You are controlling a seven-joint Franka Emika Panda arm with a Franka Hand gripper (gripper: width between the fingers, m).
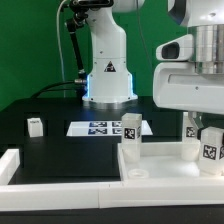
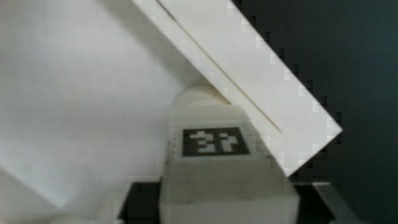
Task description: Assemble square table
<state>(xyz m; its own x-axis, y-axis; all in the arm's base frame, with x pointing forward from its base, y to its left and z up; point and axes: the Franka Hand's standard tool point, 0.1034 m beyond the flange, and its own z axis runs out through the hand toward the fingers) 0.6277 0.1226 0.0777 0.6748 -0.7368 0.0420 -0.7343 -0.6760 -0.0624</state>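
The square tabletop slab lies flat at the exterior view's lower right. In the wrist view its white underside and edge fill the space beyond the leg. One tagged white leg stands upright on its far left corner. My gripper hangs over the slab's right side, shut on another tagged leg, held upright at the slab. In the wrist view this leg sits between my dark fingers, tag facing the camera, its tip against the slab's edge. A small white block stands at the far left.
The marker board lies flat in the middle in front of the robot base. A long low white border wall runs along the left and front of the black table. A white post stands next to the held leg.
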